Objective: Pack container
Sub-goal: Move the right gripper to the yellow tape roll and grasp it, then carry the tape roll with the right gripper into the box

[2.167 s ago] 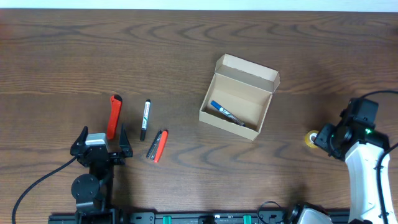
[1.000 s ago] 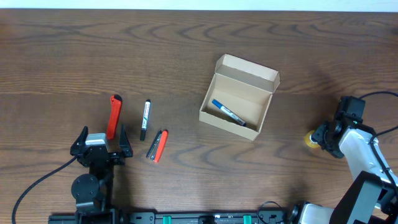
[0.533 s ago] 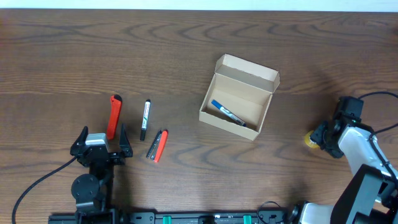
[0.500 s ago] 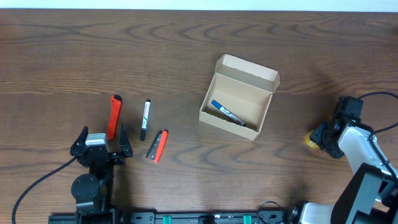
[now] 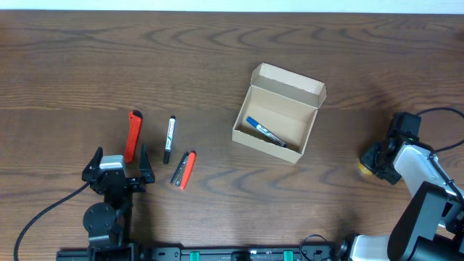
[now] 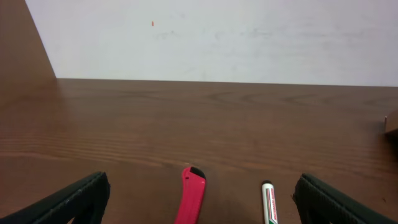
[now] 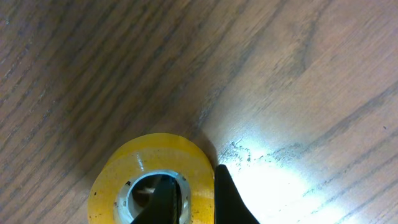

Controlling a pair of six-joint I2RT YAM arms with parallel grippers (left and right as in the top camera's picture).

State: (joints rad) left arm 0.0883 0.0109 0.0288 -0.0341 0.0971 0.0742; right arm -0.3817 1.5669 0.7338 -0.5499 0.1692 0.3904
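While open-lidded container sat on table holding only blue marker, right end effector pinched wall of yellow tape roll; left end effector gaped wide, empty. Red cutter, black marker unpacked; task judged early.

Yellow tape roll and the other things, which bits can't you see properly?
- Yellow roll of tape: right wrist view, bottom edge cuts off its lower part; overhead, the right gripper covers most of it.
- Red plastic utility knife and black-capped white marker pen: left wrist view, cut off by the bottom edge.
- Print on the blue marker pen in the tan cardboard box: overhead, too small to read.
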